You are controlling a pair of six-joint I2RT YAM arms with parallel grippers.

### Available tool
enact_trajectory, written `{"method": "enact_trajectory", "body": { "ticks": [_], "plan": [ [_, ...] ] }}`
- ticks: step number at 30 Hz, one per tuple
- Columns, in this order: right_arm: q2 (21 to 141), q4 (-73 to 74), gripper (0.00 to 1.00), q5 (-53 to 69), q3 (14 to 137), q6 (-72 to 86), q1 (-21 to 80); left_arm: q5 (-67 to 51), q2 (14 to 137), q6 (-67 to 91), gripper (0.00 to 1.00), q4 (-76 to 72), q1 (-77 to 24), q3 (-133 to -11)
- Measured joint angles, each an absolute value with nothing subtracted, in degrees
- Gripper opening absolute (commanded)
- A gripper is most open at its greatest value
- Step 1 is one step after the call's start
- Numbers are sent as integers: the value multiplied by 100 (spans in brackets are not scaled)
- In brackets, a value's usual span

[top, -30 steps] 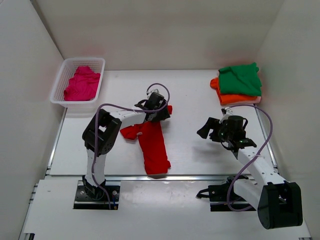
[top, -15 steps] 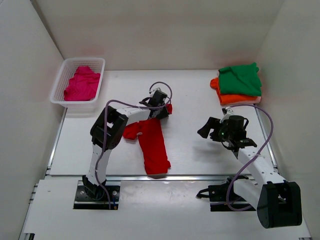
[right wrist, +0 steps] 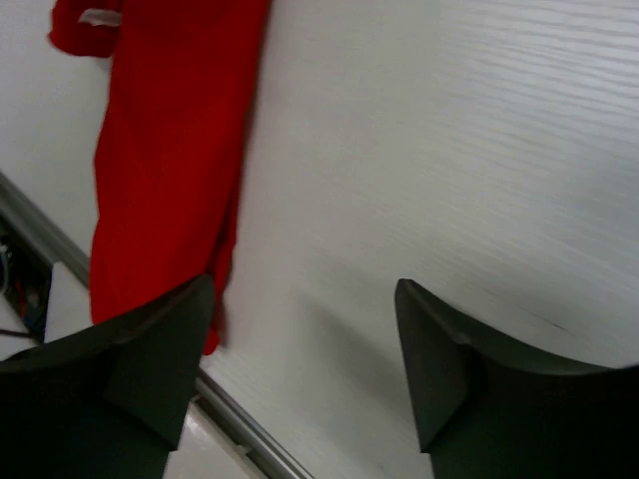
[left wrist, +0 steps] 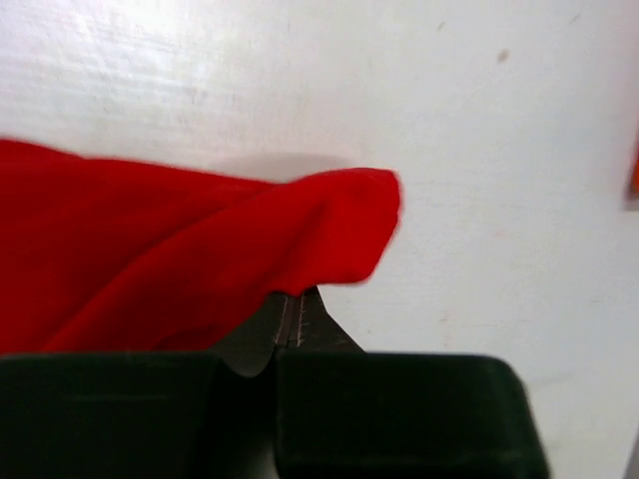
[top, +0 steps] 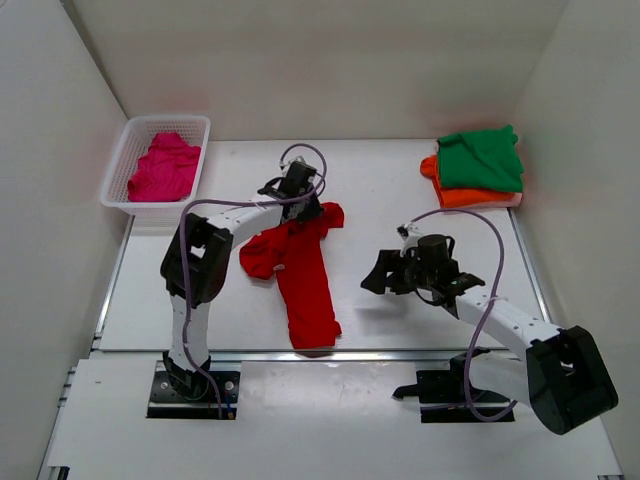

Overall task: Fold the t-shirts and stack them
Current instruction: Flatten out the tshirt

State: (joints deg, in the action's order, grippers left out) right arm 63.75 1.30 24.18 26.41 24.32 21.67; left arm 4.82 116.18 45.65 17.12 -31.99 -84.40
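The right tool (top: 383, 274) has swung left toward the red t-shirt (top: 306, 282) lying in the middle of the worktop (top: 385, 185), its jaws wide apart; the left tool (top: 299, 194) has drawn farther back, clamped on the shirt's far edge

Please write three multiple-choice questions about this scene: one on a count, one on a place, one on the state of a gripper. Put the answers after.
1. How many t-shirts lie in the basket? A none; B one; C three.
2. Where is the green t-shirt? A in the basket; B on the orange t-shirt; C alone on the table.
3. The left gripper is: A open and empty; B shut on the basket; C shut on the red t-shirt.
Answers: 1 B, only the pink t-shirt is inside; 2 B, orange shows beneath green; 3 C, its fingers are closed on a red fold.
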Motion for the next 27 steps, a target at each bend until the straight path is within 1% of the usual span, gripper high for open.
{"method": "enact_trajectory", "body": {
  "ticks": [1,3,4,5,6,7,8,12,14,15,18,19,20,21,27],
  "plan": [
    [6445,14,64,2447,2639,2519,2346,445,11531,4545,0,1702,-3133,-8451],
    [6606,-224,63,2493,2639,2714,2716,351,11399,4543,12,1671,-3033,-8449],
    [6692,-314,60,2512,2639,2801,2886,292,11362,4543,22,1629,-2982,-8444],
    [6781,-379,57,2536,2639,2871,3065,226,11347,4541,29,1568,-2950,-8420],
    [6858,-425,56,2541,2635,2956,3249,187,11347,4565,32,1520,-2943,-8392],
    [6932,-473,53,2550,2624,3037,3422,156,11349,4580,37,1511,-2950,-8372],
    [7004,-556,48,2567,2587,3157,3612,123,11358,4580,41,1535,-2976,-8366],
    [7043,-762,47,2714,2274,3441,3953,14,11428,4567,48,1586,-3186,-8431],
    [7054,-803,47,2764,2112,3553,4060,-25,11493,4569,55,1573,-3284,-8451],
    [7074,-810,48,2770,2073,3592,4097,-54,11511,4584,56,1584,-3321,-8451],
    [7192,-965,47,2842,2012,3712,4300,-73,11574,4606,65,1559,-3382,-8449],
    [7242,-1033,47,2869,2012,3756,4362,-71,11585,4615,66,1551,-3380,-8449],
    [7299,-1109,45,2886,2012,3782,4418,-67,11594,4635,69,1551,-3367,-8449],
    [7384,-1208,45,2891,2014,3800,4475,-64,11594,4637,72,1557,-3354,-8449],
    [7797,-1562,42,2932,2108,3942,4766,69,11601,4713,78,1608,-3251,-8453]
  ]
}}
